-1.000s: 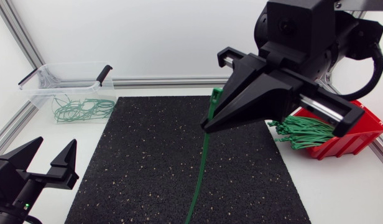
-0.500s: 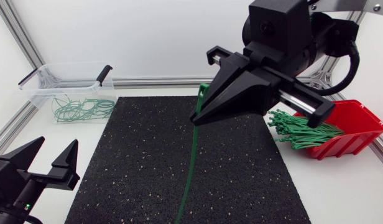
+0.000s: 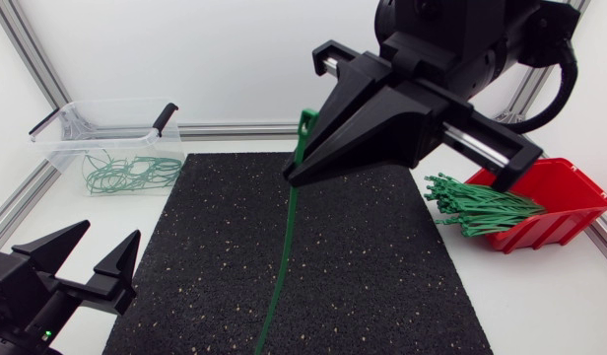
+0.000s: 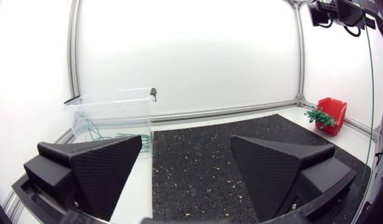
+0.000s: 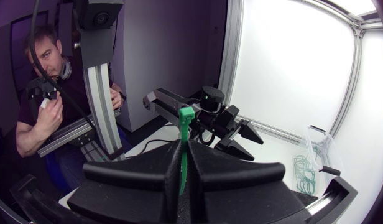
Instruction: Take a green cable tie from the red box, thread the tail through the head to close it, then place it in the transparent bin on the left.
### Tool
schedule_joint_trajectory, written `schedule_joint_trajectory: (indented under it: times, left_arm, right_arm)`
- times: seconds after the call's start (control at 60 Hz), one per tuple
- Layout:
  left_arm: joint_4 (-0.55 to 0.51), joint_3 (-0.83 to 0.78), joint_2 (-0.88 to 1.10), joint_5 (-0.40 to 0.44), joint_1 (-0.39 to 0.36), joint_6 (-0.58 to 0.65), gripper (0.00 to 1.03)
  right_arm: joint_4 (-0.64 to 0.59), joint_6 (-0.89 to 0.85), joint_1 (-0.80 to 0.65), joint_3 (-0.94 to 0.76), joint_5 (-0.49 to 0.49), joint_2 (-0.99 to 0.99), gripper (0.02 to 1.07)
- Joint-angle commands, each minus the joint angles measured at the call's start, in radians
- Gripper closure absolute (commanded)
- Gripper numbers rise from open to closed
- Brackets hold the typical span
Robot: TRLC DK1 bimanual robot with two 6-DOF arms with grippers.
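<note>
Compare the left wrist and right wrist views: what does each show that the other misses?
Only left wrist: the mat and the red box with spare ties. Only right wrist: the right tool shut on the tie, its head sticking up above the tool. Both: the bin, the open left tool, and the held tie, just a thin line in the left wrist view.

Bright, even, diffuse light; shadows faint (straight lines bow in wrist views).
</note>
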Motion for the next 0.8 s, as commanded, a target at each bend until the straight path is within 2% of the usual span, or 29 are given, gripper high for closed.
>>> schedule_joint_trajectory:
  times: [0.0,0.35,0.783]
  left_arm:
    - [-0.045,0.052,-0.007,-0.001,-0.039,0.016,0.04]
    - [-0.176,0.224,0.087,0.028,-0.152,0.015,0.05]
    - [-0.174,0.382,0.329,0.247,-0.175,-0.058,0.08]
  right_arm:
    - [-0.199,0.008,0.006,0.025,-0.007,0.020,1.01]
    - [-0.199,-0.004,-0.002,0.025,-0.007,0.012,1.01]
    - [-0.204,-0.015,-0.011,0.009,-0.017,-0.006,1.01]
